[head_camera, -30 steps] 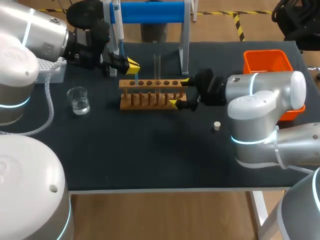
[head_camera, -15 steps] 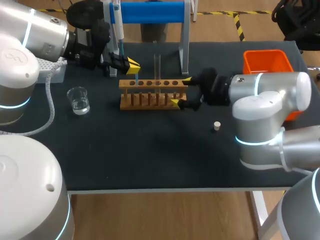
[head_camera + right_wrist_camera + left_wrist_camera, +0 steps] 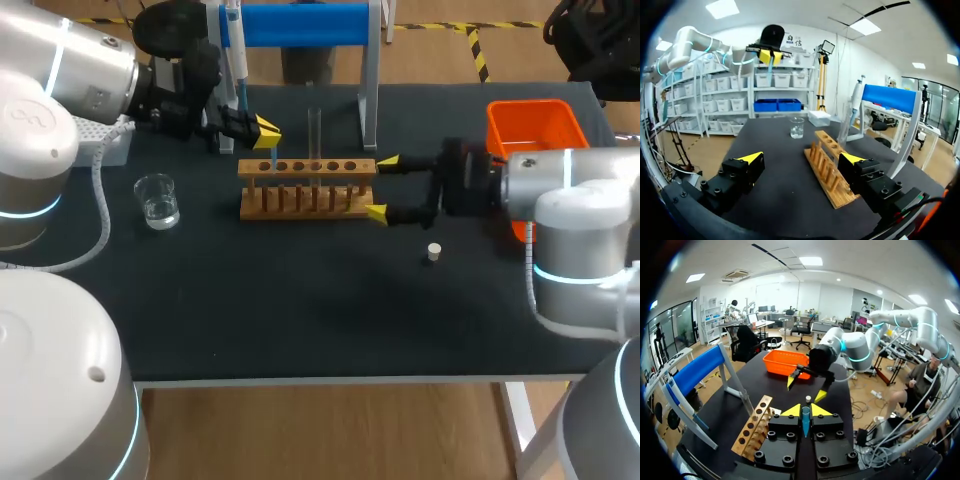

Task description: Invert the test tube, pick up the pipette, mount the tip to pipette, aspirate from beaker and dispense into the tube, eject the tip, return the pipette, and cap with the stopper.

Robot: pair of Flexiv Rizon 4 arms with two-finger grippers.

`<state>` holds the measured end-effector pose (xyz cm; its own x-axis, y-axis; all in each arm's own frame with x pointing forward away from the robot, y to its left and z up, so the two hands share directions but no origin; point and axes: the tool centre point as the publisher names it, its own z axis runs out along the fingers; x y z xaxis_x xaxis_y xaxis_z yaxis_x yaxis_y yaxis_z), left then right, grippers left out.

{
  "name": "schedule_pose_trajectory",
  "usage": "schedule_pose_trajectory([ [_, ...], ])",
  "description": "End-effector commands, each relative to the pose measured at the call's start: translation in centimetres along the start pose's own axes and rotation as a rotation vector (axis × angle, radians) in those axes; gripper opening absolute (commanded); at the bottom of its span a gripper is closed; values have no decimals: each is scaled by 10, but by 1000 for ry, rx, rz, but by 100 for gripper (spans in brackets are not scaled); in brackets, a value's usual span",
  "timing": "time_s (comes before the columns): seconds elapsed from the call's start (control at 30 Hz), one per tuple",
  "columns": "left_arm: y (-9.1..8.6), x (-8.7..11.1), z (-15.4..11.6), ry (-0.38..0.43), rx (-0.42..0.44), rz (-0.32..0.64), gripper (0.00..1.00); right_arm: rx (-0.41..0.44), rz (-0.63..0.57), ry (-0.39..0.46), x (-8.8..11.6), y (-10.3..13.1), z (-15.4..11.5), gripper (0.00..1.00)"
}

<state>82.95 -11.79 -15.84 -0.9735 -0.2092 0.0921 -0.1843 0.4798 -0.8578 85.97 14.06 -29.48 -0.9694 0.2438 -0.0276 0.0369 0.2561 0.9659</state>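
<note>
My left gripper (image 3: pixel 264 131) is clamped on a thin blue tube (image 3: pixel 805 421), holding it over the left end of the rack (image 3: pixel 307 190). The rack sits mid-table toward the far edge with a clear tube (image 3: pixel 314 130) standing in it. My right gripper (image 3: pixel 381 187) is just off the rack's right end, fingers wide apart with nothing in them. The beaker (image 3: pixel 157 200) is over by the left edge, the stopper (image 3: pixel 433 252) lies toward the right edge, and the pipette (image 3: pixel 234 50) hangs on its stand (image 3: pixel 372 70) at the far edge.
</note>
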Motion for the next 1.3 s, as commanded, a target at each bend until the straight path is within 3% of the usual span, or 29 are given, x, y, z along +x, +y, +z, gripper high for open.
schedule_pose_trajectory([
  [0.03, -1, 0, -2, 4, -4, -1, 0, -38, 4, 39, 7, 6, -34, 100],
  [0.3, -1, 0, -2, 4, -4, -1, 0, -76, 1, 77, 20, 22, -32, 100],
  [0.93, -22, 44, 36, 32, 13, 41, 0, -117, -29, 107, 41, 39, -23, 100],
  [1.07, -23, 49, 37, -28, -21, 82, 0, -146, -27, 116, 45, 45, -23, 100],
  [1.3, -22, 50, 37, -27, -2, 95, 0, -190, -32, 134, 51, 58, -21, 100],
])
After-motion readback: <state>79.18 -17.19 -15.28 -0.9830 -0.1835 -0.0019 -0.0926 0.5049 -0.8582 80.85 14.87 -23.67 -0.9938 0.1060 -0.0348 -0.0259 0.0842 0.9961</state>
